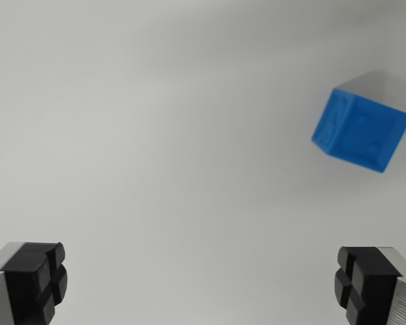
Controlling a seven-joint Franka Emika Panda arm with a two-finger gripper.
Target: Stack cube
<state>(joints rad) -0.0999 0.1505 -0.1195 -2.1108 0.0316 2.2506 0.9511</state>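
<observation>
A blue cube [360, 128] lies on the plain white surface at the wrist view's upper right, turned at an angle. My gripper [199, 284] hangs above the surface at the bottom of the view, open wide with nothing between its fingers. One black finger pad [37, 279] shows at the lower left and the other finger pad [362, 281] at the lower right. The cube sits well beyond the fingertips, roughly in line with the right finger. No second cube is in view.
A bare white tabletop [162, 135] fills everything else in the picture.
</observation>
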